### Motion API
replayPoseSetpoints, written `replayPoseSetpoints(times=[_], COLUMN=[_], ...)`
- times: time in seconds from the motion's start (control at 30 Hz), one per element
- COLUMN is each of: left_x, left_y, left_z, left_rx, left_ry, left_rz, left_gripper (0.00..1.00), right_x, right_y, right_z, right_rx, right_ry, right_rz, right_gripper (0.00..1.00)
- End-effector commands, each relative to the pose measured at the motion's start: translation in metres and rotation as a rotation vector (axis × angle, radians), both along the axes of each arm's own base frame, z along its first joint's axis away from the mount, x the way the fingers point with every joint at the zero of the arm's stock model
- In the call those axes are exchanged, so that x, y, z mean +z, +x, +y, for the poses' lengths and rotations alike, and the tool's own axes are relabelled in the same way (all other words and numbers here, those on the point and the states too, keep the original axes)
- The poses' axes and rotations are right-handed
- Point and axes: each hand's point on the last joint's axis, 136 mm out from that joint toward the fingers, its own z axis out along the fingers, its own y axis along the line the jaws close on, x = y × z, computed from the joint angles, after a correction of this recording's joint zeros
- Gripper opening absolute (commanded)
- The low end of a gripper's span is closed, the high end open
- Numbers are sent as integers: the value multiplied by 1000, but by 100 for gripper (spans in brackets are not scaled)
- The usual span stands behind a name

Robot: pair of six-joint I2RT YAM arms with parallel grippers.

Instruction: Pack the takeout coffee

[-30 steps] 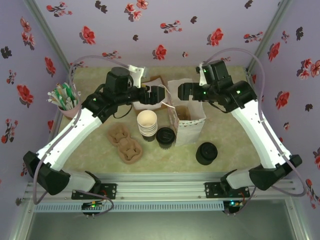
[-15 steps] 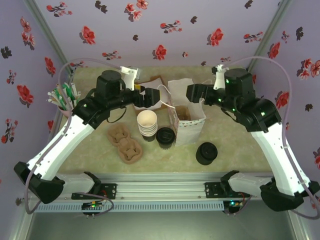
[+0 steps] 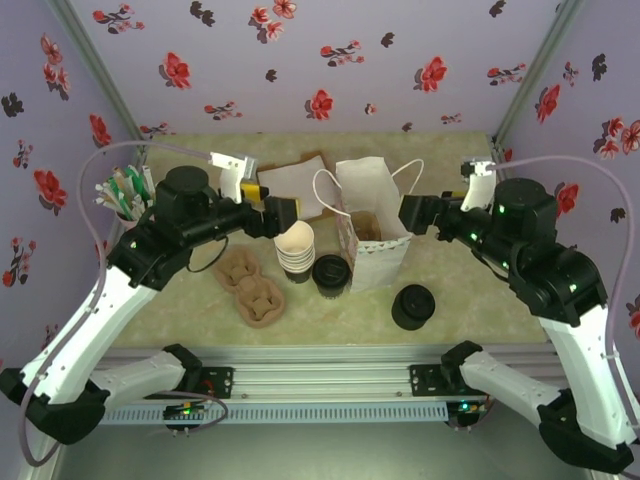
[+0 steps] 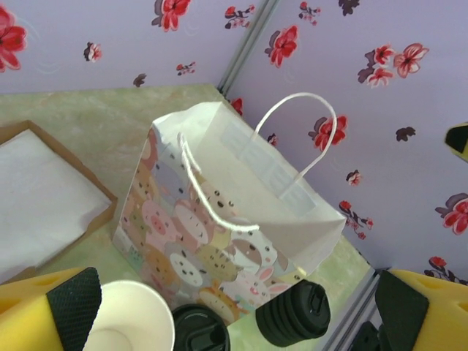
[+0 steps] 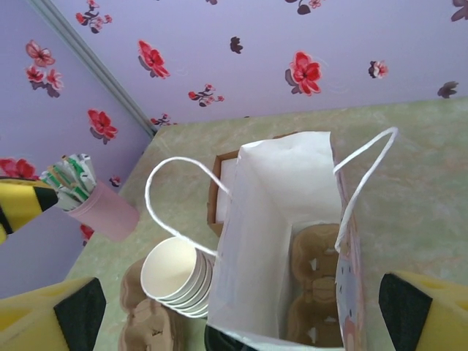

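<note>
Left gripper (image 3: 283, 215) and right gripper (image 3: 415, 213) are both wide open, empty. The coffee (image 3: 331, 274) sits right between the bag (image 3: 378, 265) and cup stack (image 3: 294, 247), so a sloppy grab could knock either over.

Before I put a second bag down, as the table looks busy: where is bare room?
Bare table lies right of the bag, behind the lid pile, and along the back wall behind the napkin tray. Crowded: cup stack, coffee and carriers huddle left of the bag.

White arm links (image 3: 98, 312), black joints (image 3: 185, 195), pale cables (image 3: 83, 200)
</note>
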Motion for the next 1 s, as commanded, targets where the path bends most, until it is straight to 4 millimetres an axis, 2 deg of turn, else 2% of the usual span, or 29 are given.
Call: replayPoseSetpoints(times=[0.0,0.23,0.37,0.73,0.87,0.97], left_x=[-14,-39,-53,-64,-66,-64], left_y=[-9,-21,-22,-12,-7,-6], left_z=[11,27,30,23,18,17], left_rx=[18,51,62,60,54,52], left_ry=[31,54,82,108,118,117], left_rz=[17,54,81,98,103,100], left_gripper=[99,99,99,99,99,99], right_x=[-14,-38,-62,-129,-154,-178], right_y=[-13,-30,-42,-78,-75,-62], right_z=[12,38,49,77,80,71], right_rx=[88,254,324,453,419,325], right_ry=[19,34,3,-178,-222,-288], right_rz=[55,131,175,270,284,302], right_gripper=[96,92,91,86,86,86])
